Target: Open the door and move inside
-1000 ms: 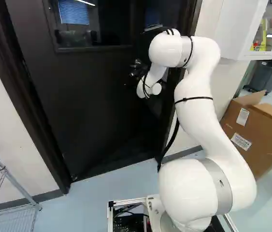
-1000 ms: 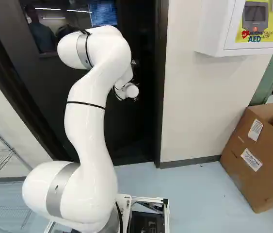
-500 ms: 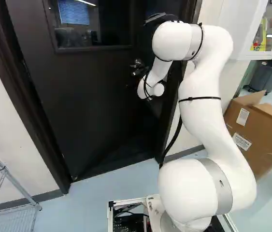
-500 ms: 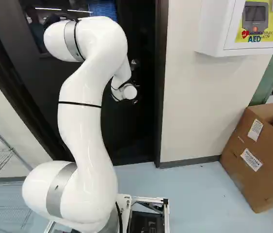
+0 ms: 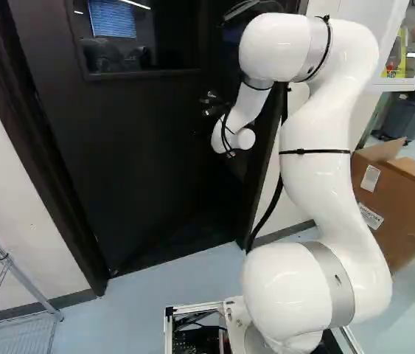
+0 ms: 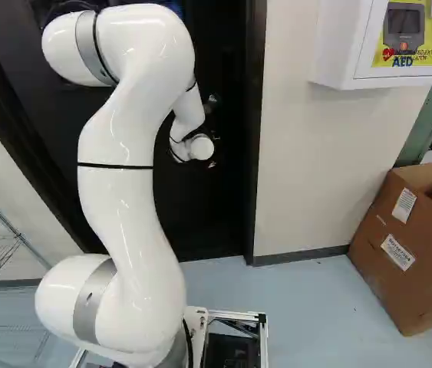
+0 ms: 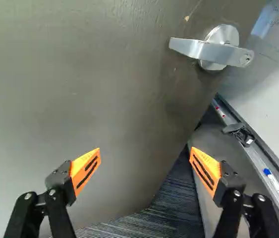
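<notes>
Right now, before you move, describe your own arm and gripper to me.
The arm is glossy white, with rounded segments, grey bands at joints, thin black straps and a black cable alongside. The gripper is black, with small silvery screws and two fingers, each with a pointed orange pad marked by black stripes.

Standing tall with the white arm (image 5: pixel 314 173), curved up from the near end, bent at the top and dipping to the wrist (image 5: pixel 229 136) on the far side. Holding the gripper (image 7: pixel 145 153) wide open, with orange pads (image 7: pixel 206 171) apart.
</notes>
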Robot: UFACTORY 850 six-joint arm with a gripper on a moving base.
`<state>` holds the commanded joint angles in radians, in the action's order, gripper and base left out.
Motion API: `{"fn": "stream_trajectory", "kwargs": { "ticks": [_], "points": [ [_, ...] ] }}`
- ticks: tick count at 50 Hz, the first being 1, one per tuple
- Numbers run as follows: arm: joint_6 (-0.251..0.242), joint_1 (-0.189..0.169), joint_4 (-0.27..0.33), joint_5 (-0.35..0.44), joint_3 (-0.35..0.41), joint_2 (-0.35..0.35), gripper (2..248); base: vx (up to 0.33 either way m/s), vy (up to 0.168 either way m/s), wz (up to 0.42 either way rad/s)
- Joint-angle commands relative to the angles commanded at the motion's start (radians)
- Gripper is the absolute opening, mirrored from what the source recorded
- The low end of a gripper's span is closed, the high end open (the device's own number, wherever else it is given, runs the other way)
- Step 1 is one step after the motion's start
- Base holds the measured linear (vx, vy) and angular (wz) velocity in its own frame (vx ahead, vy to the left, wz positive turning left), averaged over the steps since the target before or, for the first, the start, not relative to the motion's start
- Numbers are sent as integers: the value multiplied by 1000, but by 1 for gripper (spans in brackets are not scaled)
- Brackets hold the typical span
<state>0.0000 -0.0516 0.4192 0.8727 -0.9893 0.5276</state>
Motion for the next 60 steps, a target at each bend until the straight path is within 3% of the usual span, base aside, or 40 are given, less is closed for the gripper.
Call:
{"fn": "stream_trajectory", "kwargs": {
  "ticks": [60],
  "points": [
    [0,-9,-158,-30,340,-271,247,0,0,0]
  ]
}}
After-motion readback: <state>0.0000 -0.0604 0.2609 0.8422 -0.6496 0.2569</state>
